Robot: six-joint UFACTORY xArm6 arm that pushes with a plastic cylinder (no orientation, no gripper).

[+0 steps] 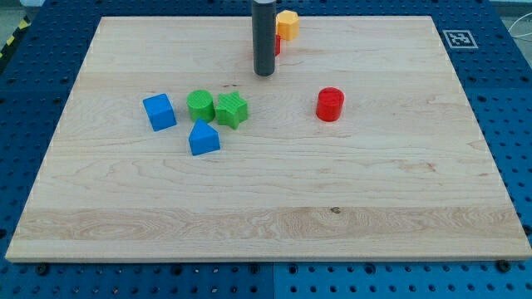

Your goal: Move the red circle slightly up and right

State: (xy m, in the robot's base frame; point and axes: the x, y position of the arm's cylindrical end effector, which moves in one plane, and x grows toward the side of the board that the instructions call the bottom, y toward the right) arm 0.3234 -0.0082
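Note:
The red circle [330, 104], a short red cylinder, stands on the wooden board [266, 208] right of centre. My tip [264, 74] rests on the board near the view's top, up and to the left of the red circle and well apart from it. The dark rod rises from the tip out of the view's top. A second red block [277, 45] shows only as a sliver behind the rod; its shape is hidden.
An orange-yellow block [288, 24] sits at the top edge, right of the rod. Left of centre lie a blue cube [160, 111], a green cylinder [200, 105], a green star [232, 109] and a blue pointed block [204, 138]. A marker tag [457, 38] is at the top right corner.

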